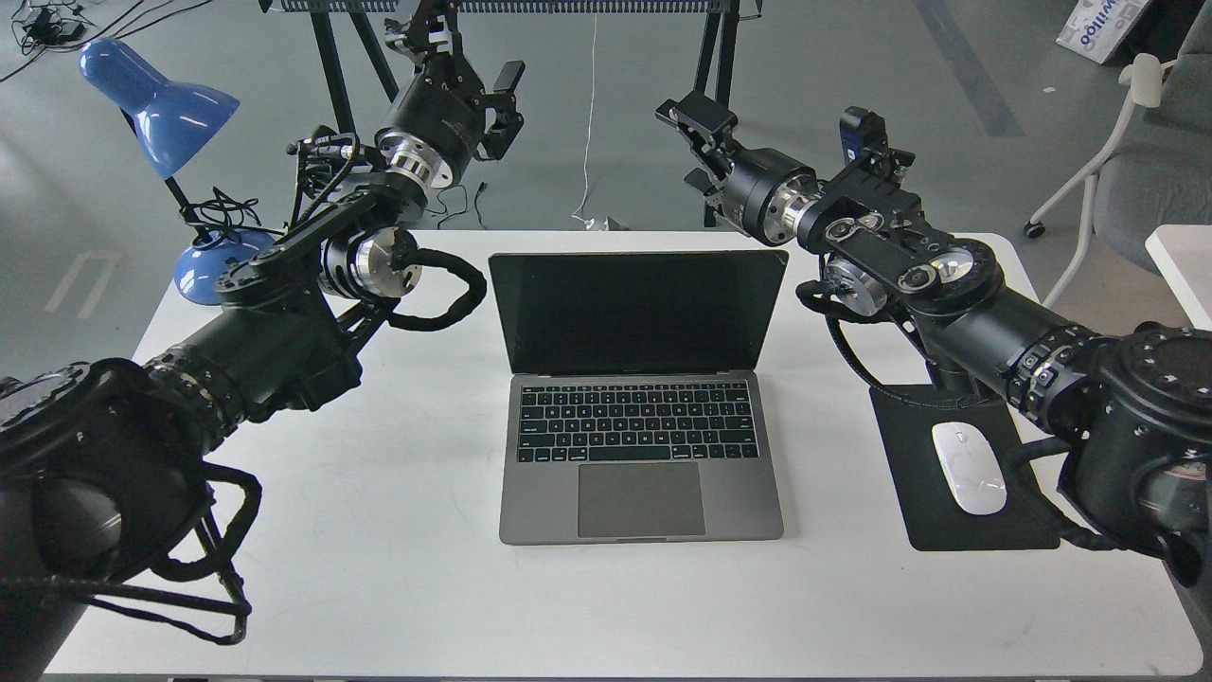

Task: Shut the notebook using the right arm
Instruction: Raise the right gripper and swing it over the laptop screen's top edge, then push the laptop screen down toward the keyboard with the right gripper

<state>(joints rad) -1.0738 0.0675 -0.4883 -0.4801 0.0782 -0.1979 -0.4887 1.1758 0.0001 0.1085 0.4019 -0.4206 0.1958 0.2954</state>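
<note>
Notebook (642, 398) sits open at centre of the white table (379, 530), screen upright, lid untouched. Right gripper (696, 128) hovers behind the lid's top right corner, placed for pushing it down; fingers are fully parted, holding nothing. Left gripper (502, 104) idles, empty.

1 notebook (641, 398), open, screen dark. 1 white mouse (968, 467). 1 black mouse pad (975, 516) under it. 1 blue desk lamp (170, 123), left of the left jaws. 1 white counter (398, 530). 2 black arms: left arm (284, 313), right arm (947, 284). 2 sets of jaws, one per arm: left jaws (502, 104), right jaws (696, 128). 1 blue-tipped module (860, 133), just right of the right jaws. 1 grey chair (1136, 161), well right of them, part cut off. 1 box (1103, 26) on floor, far right.
</note>
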